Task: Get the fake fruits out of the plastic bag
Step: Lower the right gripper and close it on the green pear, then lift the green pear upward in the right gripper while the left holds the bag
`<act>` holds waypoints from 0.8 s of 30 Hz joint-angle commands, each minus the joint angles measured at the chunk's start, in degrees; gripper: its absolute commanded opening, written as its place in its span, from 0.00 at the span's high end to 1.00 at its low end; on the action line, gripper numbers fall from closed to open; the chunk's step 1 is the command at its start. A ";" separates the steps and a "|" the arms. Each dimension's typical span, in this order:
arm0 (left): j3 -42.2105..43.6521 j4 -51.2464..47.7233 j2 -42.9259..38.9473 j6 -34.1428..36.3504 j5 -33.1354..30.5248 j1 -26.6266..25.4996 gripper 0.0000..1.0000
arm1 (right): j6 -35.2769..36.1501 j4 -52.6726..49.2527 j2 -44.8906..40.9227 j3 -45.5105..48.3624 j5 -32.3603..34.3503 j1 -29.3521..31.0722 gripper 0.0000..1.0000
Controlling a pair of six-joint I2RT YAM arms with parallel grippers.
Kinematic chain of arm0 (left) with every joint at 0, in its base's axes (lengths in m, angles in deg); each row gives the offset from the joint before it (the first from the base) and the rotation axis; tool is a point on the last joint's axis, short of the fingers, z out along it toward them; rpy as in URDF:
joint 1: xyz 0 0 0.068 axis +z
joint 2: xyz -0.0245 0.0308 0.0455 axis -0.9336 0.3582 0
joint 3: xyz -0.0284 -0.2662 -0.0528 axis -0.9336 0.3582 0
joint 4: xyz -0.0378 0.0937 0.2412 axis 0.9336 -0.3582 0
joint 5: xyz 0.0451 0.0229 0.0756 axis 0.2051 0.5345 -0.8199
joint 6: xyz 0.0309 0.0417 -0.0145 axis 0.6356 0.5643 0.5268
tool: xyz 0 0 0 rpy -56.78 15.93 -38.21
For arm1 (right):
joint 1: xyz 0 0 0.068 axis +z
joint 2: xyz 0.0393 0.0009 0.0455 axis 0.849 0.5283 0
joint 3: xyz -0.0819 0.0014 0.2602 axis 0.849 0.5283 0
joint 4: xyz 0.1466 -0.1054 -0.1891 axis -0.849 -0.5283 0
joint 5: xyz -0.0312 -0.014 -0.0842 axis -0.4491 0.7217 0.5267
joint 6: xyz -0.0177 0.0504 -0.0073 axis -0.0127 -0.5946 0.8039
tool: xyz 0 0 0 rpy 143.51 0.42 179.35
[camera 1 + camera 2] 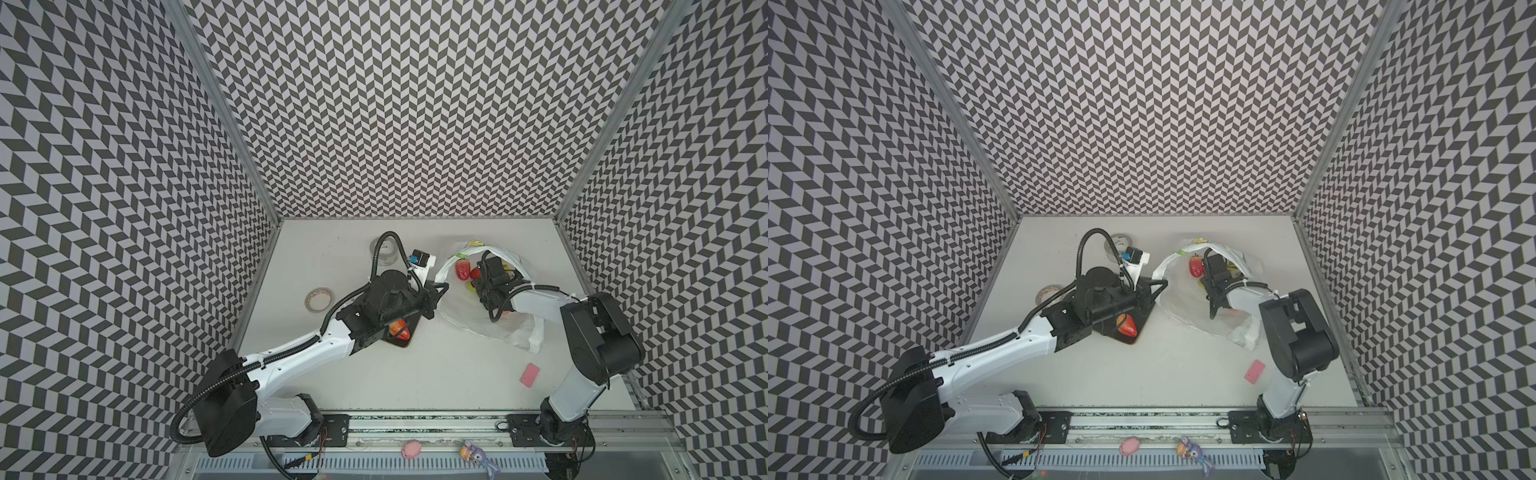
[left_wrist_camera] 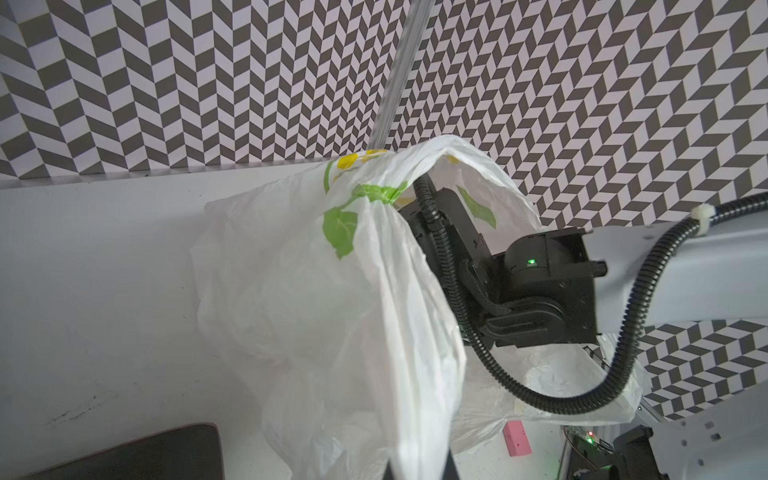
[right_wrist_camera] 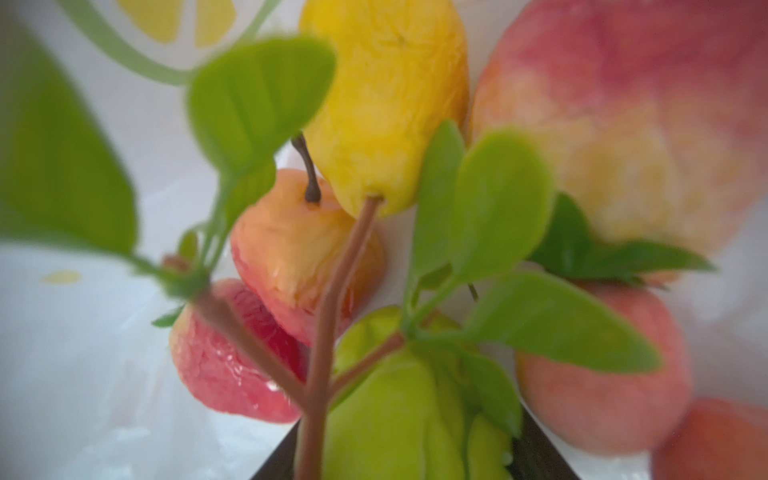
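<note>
White crinkly plastic fills my left wrist view: the plastic bag [image 2: 311, 291], printed with green leaves and yellow lemon slices. In both top views it lies on the table [image 1: 415, 386] toward the far right.

My left gripper [image 1: 441, 287] is pinched together on the bag's rim at the side nearest the middle, holding that edge up so the mouth gapes.

My right gripper [image 3: 407, 453] reaches down inside the mouth. Its dark fingers [image 3: 536, 449] stand apart on either side of a green pear [image 3: 382, 415] and the brown stem of a leafy sprig [image 3: 332, 291]. I cannot tell whether they press on either.

Beyond them inside the bag lie a yellow lemon [image 3: 386, 104], a small apple [image 3: 299, 257] with a dark stalk, touching the lemon, and pinkish peaches [image 3: 623, 104].

In a top view a red strawberry [image 1: 461, 270] shows through the mouth, just beside the right wrist. A second strawberry [image 1: 400, 330] is out of the bag — it lies on a dark mat [image 1: 405, 343], partly under my left arm.
</note>
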 commanded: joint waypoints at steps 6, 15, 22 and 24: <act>0.45 0.64 0.23 0.61 -0.70 1.35 1.00 | 7.94 2.83 -12.47 7.87 -3.75 1.55 0.60; 1.06 0.94 0.20 0.26 -1.19 1.85 1.00 | 16.49 -2.07 -22.22 11.47 0.50 9.94 0.61; 0.98 0.79 0.51 -0.34 -2.53 2.27 1.00 | 22.34 -6.93 -29.35 11.32 5.93 17.78 0.62; 1.24 0.79 0.36 -0.69 -3.31 2.35 1.00 | 24.63 -8.19 -32.03 11.01 6.37 19.45 0.62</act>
